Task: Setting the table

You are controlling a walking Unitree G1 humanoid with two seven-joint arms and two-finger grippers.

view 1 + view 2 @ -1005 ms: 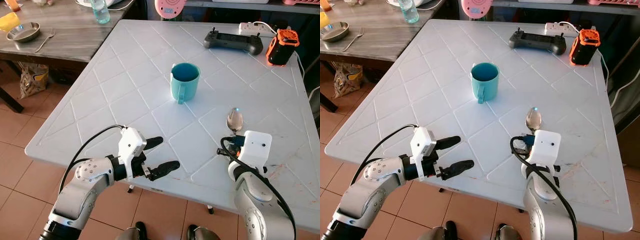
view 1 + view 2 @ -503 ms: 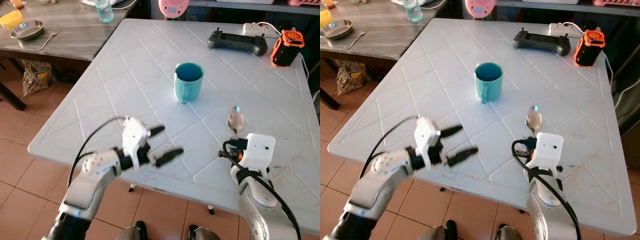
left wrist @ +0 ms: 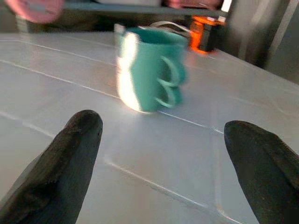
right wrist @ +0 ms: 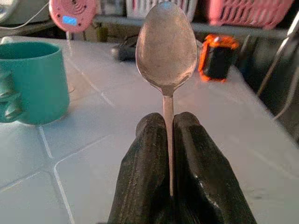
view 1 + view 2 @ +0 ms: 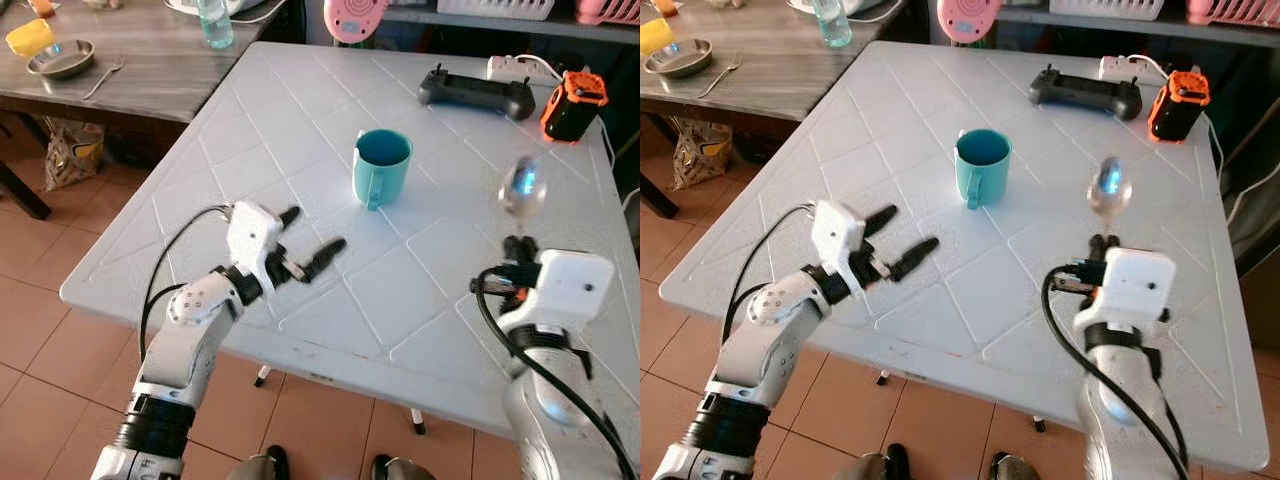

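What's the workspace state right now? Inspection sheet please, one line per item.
Surface: white table, diamond-grooved, reddish smudges near the front edge.
Job's things: teal mug upright mid-table; spoon held bowl-up.
Clutter: black controller, orange-black device, power strip at the far edge.
Grippers: left gripper open, pointing at the mug; right gripper shut on the spoon handle.
Cables: white cord by the power strip.
Surroundings: wooden table with metal bowl, fork, bottle; tiled floor.
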